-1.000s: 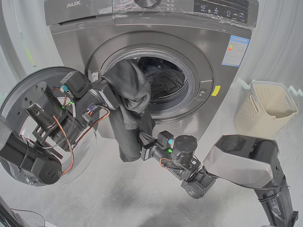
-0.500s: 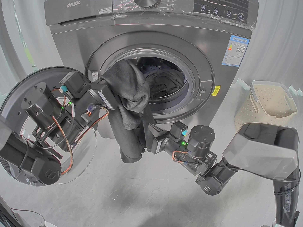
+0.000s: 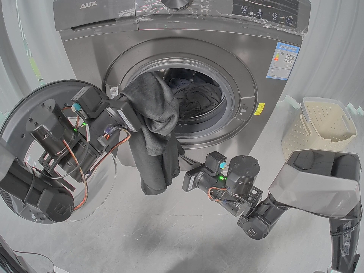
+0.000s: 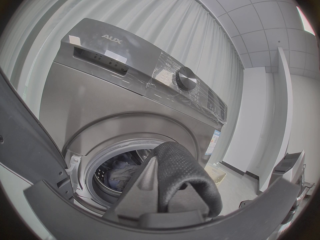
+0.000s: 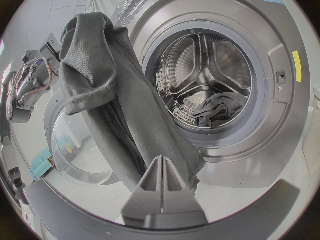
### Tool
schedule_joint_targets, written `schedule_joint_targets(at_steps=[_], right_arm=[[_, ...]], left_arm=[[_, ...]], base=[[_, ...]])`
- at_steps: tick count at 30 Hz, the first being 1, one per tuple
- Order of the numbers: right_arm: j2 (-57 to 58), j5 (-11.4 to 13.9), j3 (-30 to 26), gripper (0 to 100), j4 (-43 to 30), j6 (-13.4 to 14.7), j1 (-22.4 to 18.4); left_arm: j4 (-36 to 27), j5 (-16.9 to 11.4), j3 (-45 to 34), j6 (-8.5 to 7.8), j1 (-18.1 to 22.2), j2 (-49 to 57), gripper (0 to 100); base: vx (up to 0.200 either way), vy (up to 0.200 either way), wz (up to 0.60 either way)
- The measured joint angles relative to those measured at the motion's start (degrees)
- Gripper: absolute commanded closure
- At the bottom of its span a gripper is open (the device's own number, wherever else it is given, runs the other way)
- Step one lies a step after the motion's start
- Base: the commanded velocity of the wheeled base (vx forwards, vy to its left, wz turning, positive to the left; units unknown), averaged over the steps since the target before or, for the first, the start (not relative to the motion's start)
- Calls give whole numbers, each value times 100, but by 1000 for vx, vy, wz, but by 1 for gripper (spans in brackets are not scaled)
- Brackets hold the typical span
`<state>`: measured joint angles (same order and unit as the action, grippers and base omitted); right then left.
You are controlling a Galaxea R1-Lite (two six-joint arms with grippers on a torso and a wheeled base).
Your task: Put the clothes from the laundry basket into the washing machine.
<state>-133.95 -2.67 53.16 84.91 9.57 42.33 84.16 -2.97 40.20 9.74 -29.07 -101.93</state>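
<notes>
Nearest me, the right gripper (image 3: pixel 184 158) has its fingers pressed flat together, tips just beside the lower hem of a dark grey mesh garment (image 3: pixel 155 133). The left gripper (image 4: pixel 165 194) is clenched on that garment's upper fold, holding it at the door-side rim of the grey front-loading washing machine (image 3: pixel 227 54), by its open round door (image 3: pixel 22 103). Dark clothes (image 3: pixel 197 95) lie in the drum. A cream perforated laundry basket (image 3: pixel 322 129) stands on the floor beside the machine.

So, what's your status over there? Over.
Left gripper shut on dark garment at the washing machine mouth, mostly hanging outside. Right gripper shut, empty, by its hanging end. Door open; other clothes in the drum.
</notes>
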Motion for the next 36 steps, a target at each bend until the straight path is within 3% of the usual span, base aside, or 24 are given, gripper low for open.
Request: schedule_joint_targets(at_steps=[1, 18, 30, 31, 36], right_arm=[[0, 0, -24, 0, -9, 0, 0], [-59, -6, -11, 0, -39, -38, -5], [-613, 0, 902, 0, -241, -141, -54], [-662, -1, 962, 100, -244, -141, -44], [-885, -4, 1280, 100, -208, -139, -29]], left_arm=[[2, -2, 1, 0, 0, 0, 100], [2, -2, 20, 0, -2, 16, 100], [6, -2, 15, -2, -2, 24, 100], [5, -2, 15, 0, -2, 24, 100], [9, -2, 15, 0, -2, 24, 100]], base=[[0, 0, 0], [0, 0, 0], [0, 0, 0], [0, 0, 0], [0, 0, 0]])
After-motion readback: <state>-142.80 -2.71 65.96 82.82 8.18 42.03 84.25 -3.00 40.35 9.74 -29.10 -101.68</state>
